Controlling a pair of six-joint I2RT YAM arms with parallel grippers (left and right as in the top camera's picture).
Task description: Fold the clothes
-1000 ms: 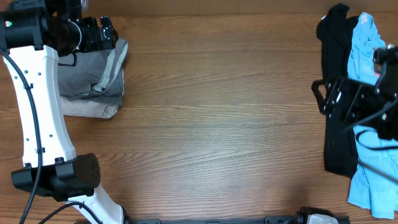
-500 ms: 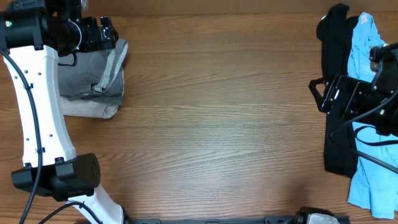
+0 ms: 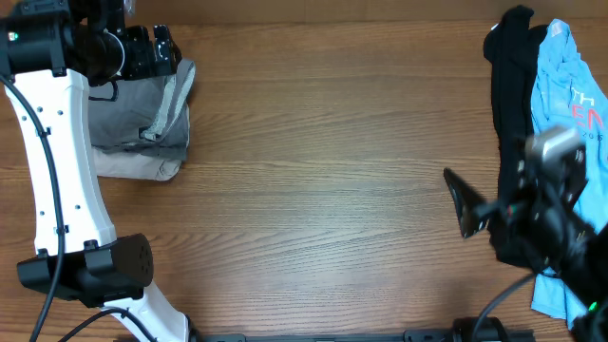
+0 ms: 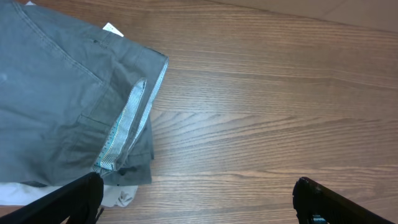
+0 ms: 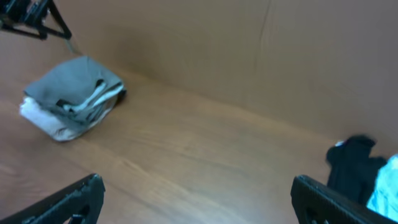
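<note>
The grey garment [image 3: 142, 109] lies folded at the table's far left, on top of a pale folded cloth [image 3: 133, 166]. It shows in the left wrist view [image 4: 68, 99] with its striped waistband lining turned up, and small in the right wrist view [image 5: 78, 87]. My left gripper [image 3: 152, 49] is open and empty, hovering over the garment's far edge; its fingers frame bare wood [image 4: 199, 199]. My right gripper [image 3: 470, 204] is open and empty over the left part of the pile at the right, one finger out over bare table; in the right wrist view [image 5: 196, 199] nothing lies between its fingers.
A black garment [image 3: 508, 85] and a light-blue printed shirt [image 3: 560, 104] lie piled at the right edge. A cardboard wall [image 5: 249, 56] stands behind the table. The left arm's white link [image 3: 57, 171] runs down the left side.
My right gripper has swung, still partly over the right-hand pile, moving left and toward the front, and tilted up. The left arm and the grey garment have not moved.
</note>
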